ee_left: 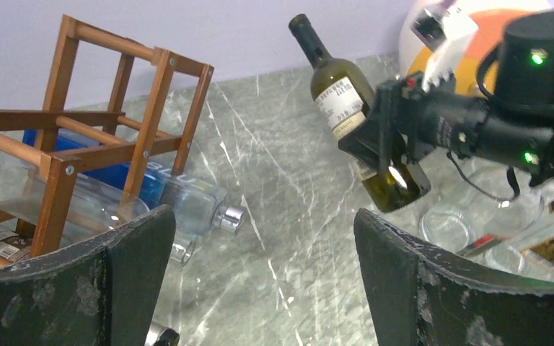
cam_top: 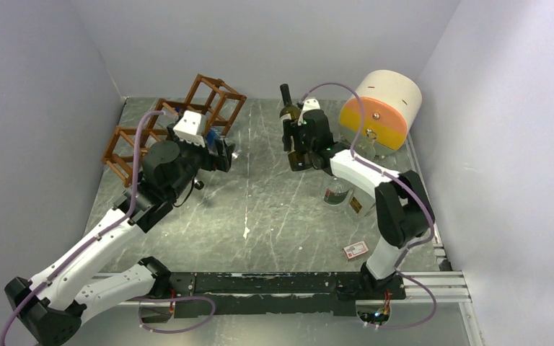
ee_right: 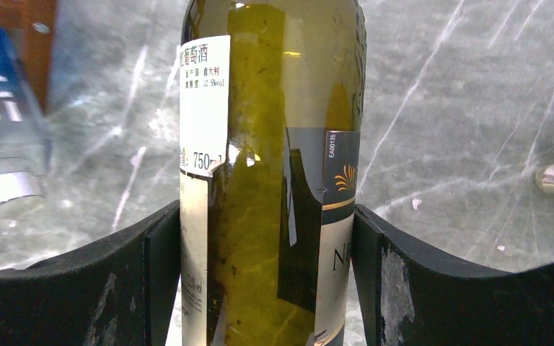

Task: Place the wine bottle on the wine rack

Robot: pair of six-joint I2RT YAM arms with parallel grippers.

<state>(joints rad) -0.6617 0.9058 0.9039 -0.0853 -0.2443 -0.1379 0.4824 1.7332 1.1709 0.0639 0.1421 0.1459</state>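
The wine bottle (cam_top: 289,112) is olive green glass with a white label, tilted with its neck up and away. My right gripper (cam_top: 298,140) is shut on its lower body and holds it above the table right of centre. In the right wrist view the bottle (ee_right: 274,180) fills the gap between both pads of the gripper (ee_right: 267,274). The wine rack (cam_top: 213,101), reddish-brown bars, stands at the far left. My left gripper (cam_top: 223,153) is open and empty just in front of the rack. The left wrist view shows the rack (ee_left: 79,137), the held bottle (ee_left: 343,101) and the left gripper (ee_left: 263,288).
A clear bottle with a blue label (ee_left: 187,202) lies in the rack's lower cell, cap poking out. A white and orange cylinder (cam_top: 382,108) stands at the far right. A clear bottle (cam_top: 343,198) lies near the right arm. A small red box (cam_top: 355,249) lies near the front.
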